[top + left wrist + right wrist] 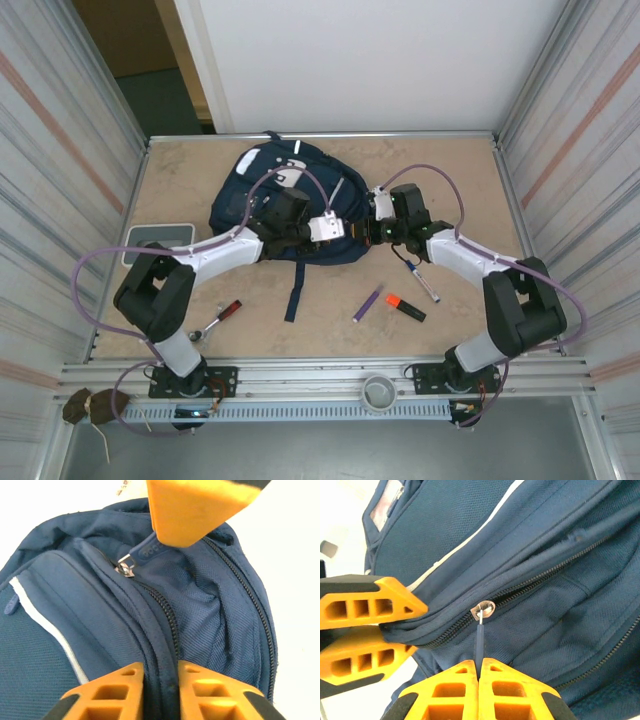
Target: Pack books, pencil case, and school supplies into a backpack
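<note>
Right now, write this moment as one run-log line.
left tool: shut on backpack fabric | right tool: shut on zipper pull

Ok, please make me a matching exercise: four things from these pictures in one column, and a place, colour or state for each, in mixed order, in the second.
1 purple pen
2 red-handled tool
3 right gripper
4 white marker

A shut on the zipper pull of the backpack
B on the left half of the table
C blue cap
D just left of the orange highlighter, seen from above

Pairs: 1-D, 2-B, 3-A, 4-C
</note>
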`<state>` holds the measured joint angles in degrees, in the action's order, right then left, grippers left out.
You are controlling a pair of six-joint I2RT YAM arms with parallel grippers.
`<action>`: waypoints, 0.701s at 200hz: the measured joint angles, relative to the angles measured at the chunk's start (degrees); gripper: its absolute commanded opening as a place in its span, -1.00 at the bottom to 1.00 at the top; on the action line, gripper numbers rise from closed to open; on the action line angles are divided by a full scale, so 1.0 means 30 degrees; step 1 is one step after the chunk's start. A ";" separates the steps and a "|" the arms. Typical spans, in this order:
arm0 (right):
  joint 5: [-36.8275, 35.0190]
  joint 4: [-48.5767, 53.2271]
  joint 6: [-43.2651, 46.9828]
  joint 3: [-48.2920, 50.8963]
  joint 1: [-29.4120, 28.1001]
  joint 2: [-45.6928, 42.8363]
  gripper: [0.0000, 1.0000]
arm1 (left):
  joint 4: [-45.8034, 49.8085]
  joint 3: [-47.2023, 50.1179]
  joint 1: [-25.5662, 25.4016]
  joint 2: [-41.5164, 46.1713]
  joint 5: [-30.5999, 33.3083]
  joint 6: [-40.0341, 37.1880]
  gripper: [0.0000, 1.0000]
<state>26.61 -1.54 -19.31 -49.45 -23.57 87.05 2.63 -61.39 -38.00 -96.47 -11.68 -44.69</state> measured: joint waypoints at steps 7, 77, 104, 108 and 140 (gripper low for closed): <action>0.0160 -0.0313 -0.0007 0.0058 0.0029 0.0226 -0.87 | 0.0044 -0.0036 0.0117 0.0000 -0.0306 0.0095 -0.86; 0.1588 -0.2805 -0.0372 0.0663 0.0153 0.1566 -0.72 | 0.0044 -0.0036 0.0794 0.0015 -0.2178 0.0488 -0.88; 0.1661 -0.3402 -0.0423 0.0685 0.0153 0.1625 -0.68 | 0.0051 -0.0036 0.0794 0.0015 -0.2259 0.0503 -0.87; 0.1668 -0.3490 -0.0423 0.0685 0.0153 0.1625 -0.68 | 0.0051 -0.0036 0.0794 0.0015 -0.2259 0.0503 -0.87; 0.1734 -0.3869 -0.0430 0.0685 0.0153 0.1945 -0.73 | 0.0051 -0.0029 0.0794 0.0015 -0.2266 0.0546 -0.88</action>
<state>31.81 -13.15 -20.60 -47.40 -23.11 92.88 2.79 -61.47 -35.62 -96.42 -18.48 -43.05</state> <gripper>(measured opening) 0.153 0.156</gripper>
